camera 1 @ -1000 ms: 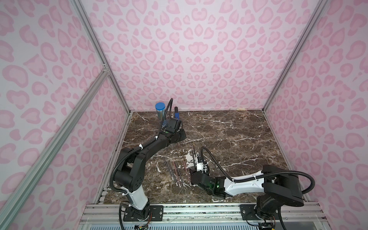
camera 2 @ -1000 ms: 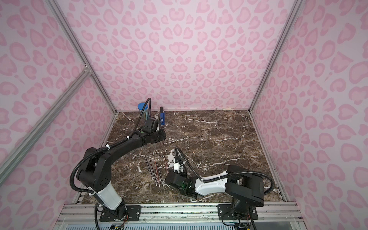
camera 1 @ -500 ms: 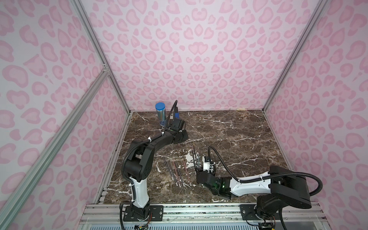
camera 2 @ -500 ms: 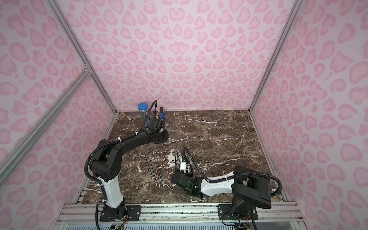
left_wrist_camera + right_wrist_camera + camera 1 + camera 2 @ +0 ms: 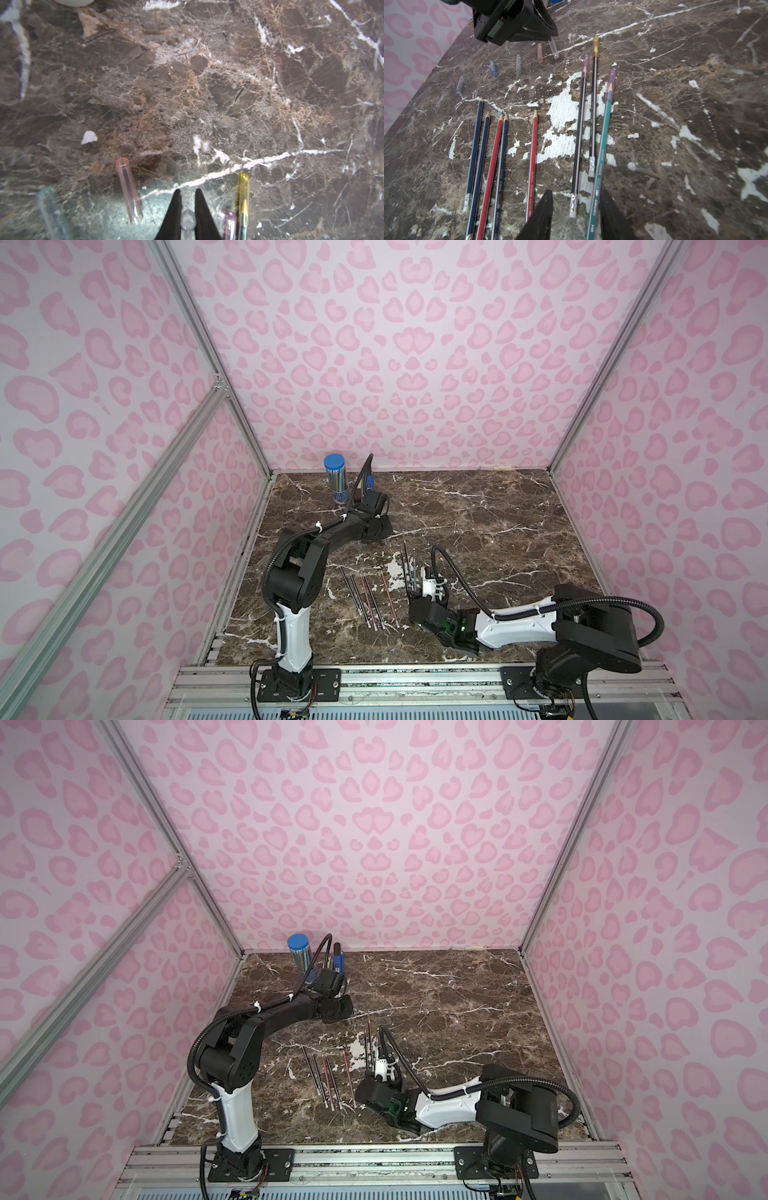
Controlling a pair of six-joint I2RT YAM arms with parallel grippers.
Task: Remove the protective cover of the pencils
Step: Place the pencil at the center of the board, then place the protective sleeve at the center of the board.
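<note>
Moved: left arm (image 5: pixel 332 531) has swung its elbow in toward the white patch (image 5: pixel 562 108) worn into the table (image 5: pixel 478 510).
Left gripper (image 5: pixel 188 190): clamped on a clear cap (image 5: pixel 188 220), beyond the patch toward the back wall.
Right gripper (image 5: pixel 577 191): jaws apart at the patch's near edge, straddling the teal pencil (image 5: pixel 602 149) without pinching it.
Pencils (image 5: pixel 493 162): five bare ones lie on the patch's left-arm side; three capped ones, the teal among them, lie across the patch.
Loose caps (image 5: pixel 540 53): scattered beyond the patch, near the left gripper.
</note>
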